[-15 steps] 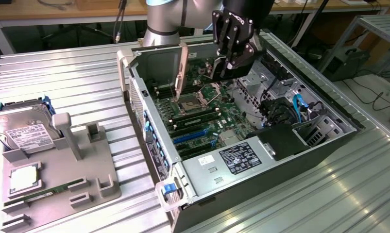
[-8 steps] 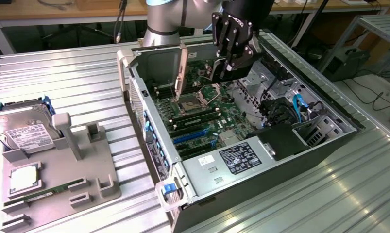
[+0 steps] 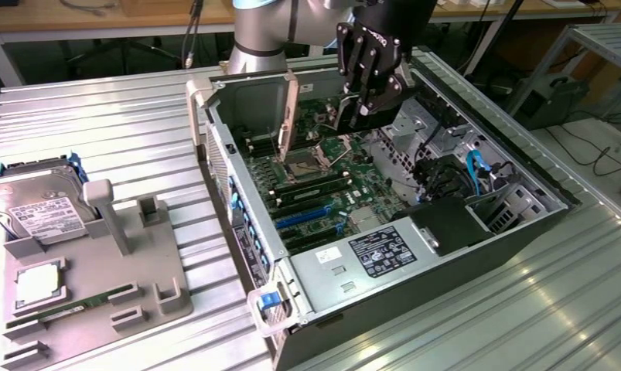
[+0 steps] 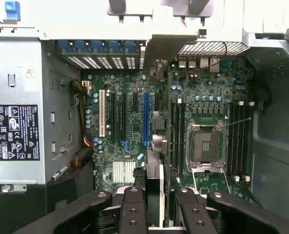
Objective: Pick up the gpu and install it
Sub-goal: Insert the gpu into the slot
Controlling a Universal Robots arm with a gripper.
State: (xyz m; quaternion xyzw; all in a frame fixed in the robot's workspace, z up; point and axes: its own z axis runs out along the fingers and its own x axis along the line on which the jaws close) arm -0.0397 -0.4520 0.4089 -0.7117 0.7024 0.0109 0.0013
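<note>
The thin flat dark green card with a pale metal strip (image 4: 154, 176) is pinched between the black jaws, and the big green board (image 4: 129, 122) in the open grey box (image 3: 424, 309) is seen below them.

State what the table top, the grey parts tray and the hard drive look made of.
Table top: bare metal, likely aluminium; ribbed, with a dull sheen. Grey parts tray: probably plastic, matte; flat even colour, no glints. Hard drive: silvery metal casing, seemingly, with a white paper-like label.
</note>
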